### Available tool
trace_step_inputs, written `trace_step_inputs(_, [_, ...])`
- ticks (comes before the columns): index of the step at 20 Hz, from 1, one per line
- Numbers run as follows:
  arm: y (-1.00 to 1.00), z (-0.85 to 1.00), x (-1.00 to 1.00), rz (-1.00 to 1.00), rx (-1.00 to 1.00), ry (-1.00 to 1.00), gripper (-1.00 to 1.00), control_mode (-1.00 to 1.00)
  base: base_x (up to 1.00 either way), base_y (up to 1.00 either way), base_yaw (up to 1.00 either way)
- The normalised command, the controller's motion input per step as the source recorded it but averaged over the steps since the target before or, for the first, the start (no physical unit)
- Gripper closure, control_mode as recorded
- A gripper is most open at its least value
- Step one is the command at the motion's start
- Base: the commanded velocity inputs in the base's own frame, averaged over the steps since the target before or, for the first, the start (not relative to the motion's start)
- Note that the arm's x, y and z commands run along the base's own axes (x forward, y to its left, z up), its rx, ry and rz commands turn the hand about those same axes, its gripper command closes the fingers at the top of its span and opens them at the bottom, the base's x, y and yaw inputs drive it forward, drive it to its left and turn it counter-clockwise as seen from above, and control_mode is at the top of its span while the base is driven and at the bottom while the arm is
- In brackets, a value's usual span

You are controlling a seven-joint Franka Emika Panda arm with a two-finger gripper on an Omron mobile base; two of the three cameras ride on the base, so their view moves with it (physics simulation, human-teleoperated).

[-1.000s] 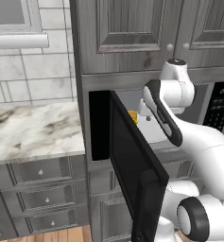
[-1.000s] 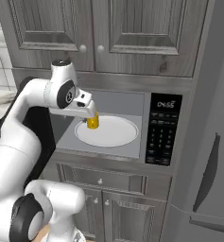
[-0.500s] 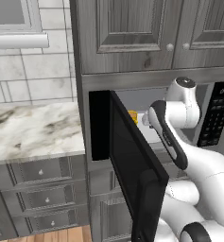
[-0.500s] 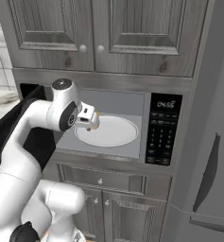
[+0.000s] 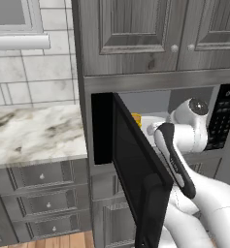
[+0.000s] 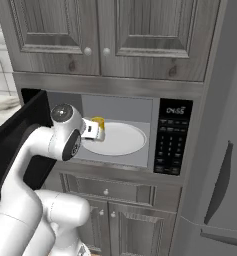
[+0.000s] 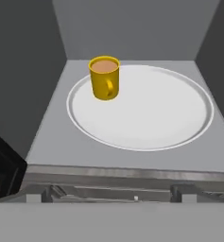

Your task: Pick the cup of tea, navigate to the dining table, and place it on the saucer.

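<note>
The cup of tea (image 7: 104,78), a small yellow mug with brown liquid and its handle turned toward me, stands upright on the back left of a white round plate (image 7: 170,118) inside the open microwave. My gripper (image 6: 95,131) hovers at the mouth of the microwave, just in front of the cup (image 6: 98,121) and apart from it. Its jaws stand wide open with nothing between them. From the left base, the cup's (image 5: 136,119) top peeks over the door edge. The dining table and the saucer are out of view.
The dark microwave door (image 5: 136,179) hangs open to the left of the arm. The control panel (image 6: 170,140) sits right of the cavity, with a grey fridge (image 6: 225,160) beyond. Cabinets (image 6: 115,35) hang above. A marble counter (image 5: 34,131) runs left.
The arm has dropped and the hand has come down to the level of the microwave opening, in front of the cup. The cup has not moved.
</note>
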Motion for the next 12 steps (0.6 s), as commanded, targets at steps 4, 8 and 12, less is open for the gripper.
trace_step_inputs(4, [0.0,0.0,0.0,0.05,0.02,-0.21,-1.0,-1.0,0.0,0.0,0.0])
trace_step_inputs(8, [0.0,0.0,0.0,0.03,0.0,-0.17,-1.0,-1.0,0.0,0.0,0.0])
trace_step_inputs(12, [0.03,0.0,0.03,0.0,0.0,-0.04,-1.0,-1.0,0.0,0.0,0.0])
